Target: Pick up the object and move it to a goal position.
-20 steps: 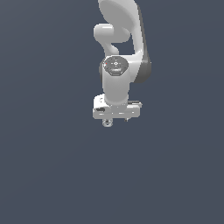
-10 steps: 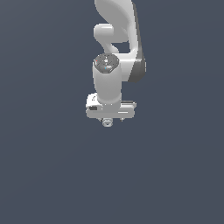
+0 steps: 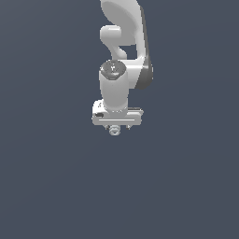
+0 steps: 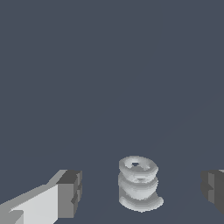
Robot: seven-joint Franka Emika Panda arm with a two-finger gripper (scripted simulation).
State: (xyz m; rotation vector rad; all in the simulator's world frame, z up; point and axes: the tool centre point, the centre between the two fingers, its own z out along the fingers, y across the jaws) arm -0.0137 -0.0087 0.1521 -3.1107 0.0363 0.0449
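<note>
A: What is the object (image 4: 138, 188) made of, by the look of it?

B: Pale grey and matte, a small roundish piece built of three stacked ring-like ridges with a hollow in its top ring. It stands upright. In the exterior view it shows only as a tiny pale knob (image 3: 113, 131) just under the white bar of the gripper (image 3: 115, 127), a little below the middle of the frame.

A: And the gripper itself?

B: Smooth white shell, blocky dark grey fingers (image 4: 70, 193). In the wrist view the gripper (image 4: 142, 192) has its fingers spread wide, one on each side of the object and both clear of it, so nothing is grasped. The far finger is cut off at the frame edge.

A: What about the surface around it?

B: Flat, even slate blue-grey everywhere, no texture, no edges, no walls to be seen. Whether the object rests on that surface is probably so, but no clear shadow settles it.

A: Anything else hidden?

B: The arm (image 3: 122, 51) runs out of the upper edge of the exterior view, so its base is unseen.
</note>
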